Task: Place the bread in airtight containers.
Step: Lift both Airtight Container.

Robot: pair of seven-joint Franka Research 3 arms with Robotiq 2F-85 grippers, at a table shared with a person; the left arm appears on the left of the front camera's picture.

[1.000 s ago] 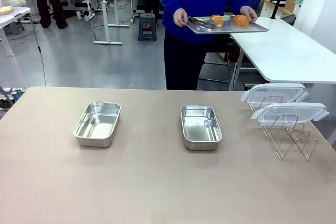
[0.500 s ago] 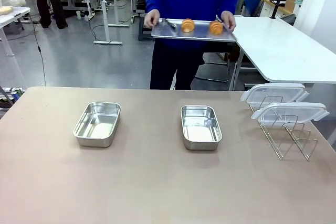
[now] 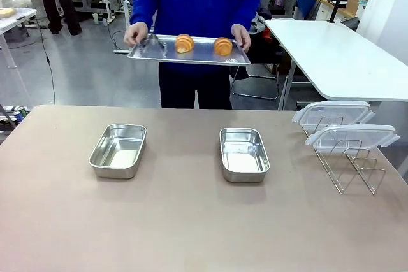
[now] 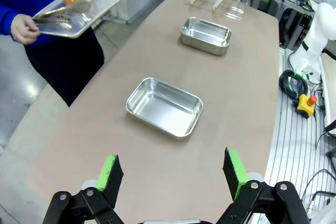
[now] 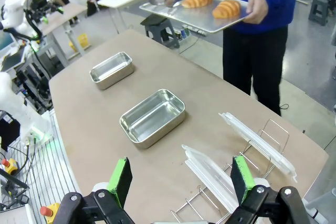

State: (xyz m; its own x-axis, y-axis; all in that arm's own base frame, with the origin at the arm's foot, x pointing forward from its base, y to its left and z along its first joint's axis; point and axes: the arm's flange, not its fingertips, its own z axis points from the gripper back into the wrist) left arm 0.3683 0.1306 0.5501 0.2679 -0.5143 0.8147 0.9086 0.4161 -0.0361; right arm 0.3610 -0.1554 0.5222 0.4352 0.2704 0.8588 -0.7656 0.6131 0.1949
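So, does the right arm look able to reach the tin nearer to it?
Probably yes: the right gripper is open and only bare table lies between it and that empty, unlidded tin.

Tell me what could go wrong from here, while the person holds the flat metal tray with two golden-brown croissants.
1. The golden-brown crescent croissants lie loose on the flat metal tray, held in the air; a tilt might slide them off.
2. The clear plastic lids lean on the thin wire rack near the right gripper; a reach could knock them down.
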